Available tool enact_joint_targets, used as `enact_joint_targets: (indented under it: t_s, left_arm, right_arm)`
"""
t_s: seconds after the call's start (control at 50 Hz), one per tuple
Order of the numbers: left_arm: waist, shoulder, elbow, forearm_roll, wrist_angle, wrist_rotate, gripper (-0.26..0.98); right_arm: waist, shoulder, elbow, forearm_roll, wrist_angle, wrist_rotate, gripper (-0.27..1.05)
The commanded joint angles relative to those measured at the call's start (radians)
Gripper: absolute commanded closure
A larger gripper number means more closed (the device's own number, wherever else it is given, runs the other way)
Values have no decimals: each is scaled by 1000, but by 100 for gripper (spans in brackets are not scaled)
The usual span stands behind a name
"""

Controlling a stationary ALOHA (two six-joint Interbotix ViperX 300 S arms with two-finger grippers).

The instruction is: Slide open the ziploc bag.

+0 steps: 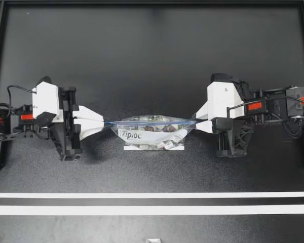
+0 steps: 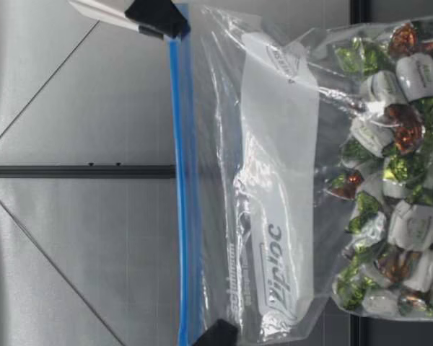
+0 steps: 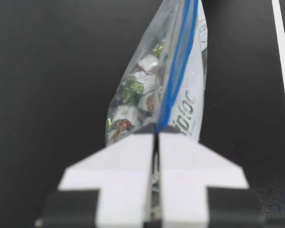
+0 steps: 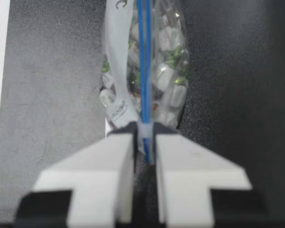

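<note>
Item: one ziploc bag (image 1: pixel 152 132), clear, at the middle of the black table (image 1: pixel 152 61), stretched between your two grippers. Contents: wrapped sweets (image 1: pixel 159 128) in green, brown and white foil. In the low view they are bunched at the bag's (image 2: pixel 274 216) right side (image 2: pixel 390 180), with the blue zip strip (image 2: pixel 184 216) at the left. The strip (image 1: pixel 149 122) runs taut and straight from one gripper to the other. Your left gripper (image 1: pixel 104 122) has its fingers pressed together on one end of the strip; its wrist view shows them meeting with the strip pinched between (image 3: pixel 156 137). Your right gripper (image 1: pixel 195 121) clamps the opposite end, its fingers narrow with the strip held between them (image 4: pixel 145 137). Also present: two white tape lines (image 1: pixel 152 195) crossing the table, apart from the bag.
</note>
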Motion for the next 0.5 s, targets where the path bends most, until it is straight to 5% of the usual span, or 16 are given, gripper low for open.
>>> enact_joint_targets:
  t_s: [0.0,0.2,0.48]
  left_arm:
    - [5,-18,-14,-3,2,3,89]
    - [5,-18,-20,-2,3,3,87]
    - [5,-23,-23,-2,3,3,63]
  right_arm:
    - [0,-23,-3,-2,-17,-2,79]
    - [0,-31,17,-2,-41,-2,75]
    - [0,-43,51,-2,-104,2,40]
